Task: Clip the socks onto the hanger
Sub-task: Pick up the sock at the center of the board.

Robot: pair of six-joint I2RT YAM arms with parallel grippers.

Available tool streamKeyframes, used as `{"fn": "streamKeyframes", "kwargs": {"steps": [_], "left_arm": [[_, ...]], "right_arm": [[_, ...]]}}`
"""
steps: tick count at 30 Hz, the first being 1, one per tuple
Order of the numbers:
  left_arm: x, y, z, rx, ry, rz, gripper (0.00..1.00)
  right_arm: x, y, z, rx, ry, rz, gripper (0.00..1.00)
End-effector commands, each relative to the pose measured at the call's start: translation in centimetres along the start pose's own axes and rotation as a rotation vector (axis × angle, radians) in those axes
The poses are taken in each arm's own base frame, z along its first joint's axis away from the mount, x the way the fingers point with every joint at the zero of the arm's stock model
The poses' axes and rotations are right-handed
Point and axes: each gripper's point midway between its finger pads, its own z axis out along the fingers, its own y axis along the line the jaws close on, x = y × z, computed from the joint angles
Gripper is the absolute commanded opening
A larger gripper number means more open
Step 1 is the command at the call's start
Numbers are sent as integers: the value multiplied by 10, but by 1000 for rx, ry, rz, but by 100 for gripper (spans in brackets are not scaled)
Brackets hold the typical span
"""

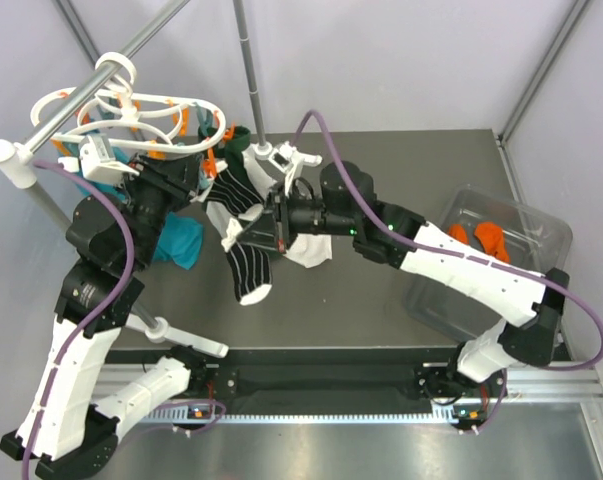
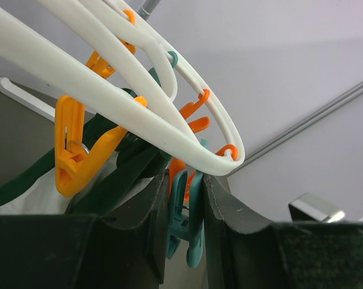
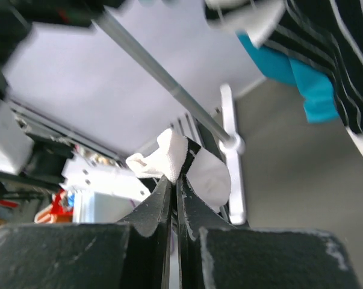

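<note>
The white oval hanger (image 1: 131,105) hangs from the grey rail at the upper left, with orange clips dangling. My left gripper (image 1: 203,172) is at its right rim. In the left wrist view the hanger (image 2: 139,114) is above the gripper (image 2: 186,195), which is shut on a teal clip (image 2: 188,226). An orange clip (image 2: 73,153) hangs to the left. My right gripper (image 1: 245,237) is shut on a dark white-striped sock (image 1: 251,272) that droops below it. Its wrist view shows the gripper (image 3: 175,183) pinching white and dark sock fabric (image 3: 169,158). Another striped sock (image 1: 231,195) hangs by the hanger.
A clear bin (image 1: 541,235) at the right holds orange socks (image 1: 491,238). A teal cloth (image 1: 178,243) hangs by the left arm. A grey upright pole (image 1: 251,70) stands behind the hanger. Dark green cloth (image 2: 121,174) hangs under the hanger. The white rail foot (image 1: 196,343) lies near the front.
</note>
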Motion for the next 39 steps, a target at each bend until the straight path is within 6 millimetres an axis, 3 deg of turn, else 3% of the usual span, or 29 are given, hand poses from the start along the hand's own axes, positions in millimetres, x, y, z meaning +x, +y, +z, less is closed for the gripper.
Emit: {"fn": "streamKeyframes", "kwargs": {"steps": [1, 7, 17, 39], "left_arm": [[21, 7, -3, -15, 85, -8, 0], [23, 8, -4, -15, 87, -15, 0], [20, 7, -5, -13, 82, -9, 0], [21, 9, -3, -21, 85, 4, 0]], "right_arm": [[-35, 37, 6, -89, -66, 12, 0], [-59, 38, 23, -65, -98, 36, 0], [-71, 34, 40, -61, -118, 48, 0], [-86, 38, 16, -21, -176, 11, 0]]}}
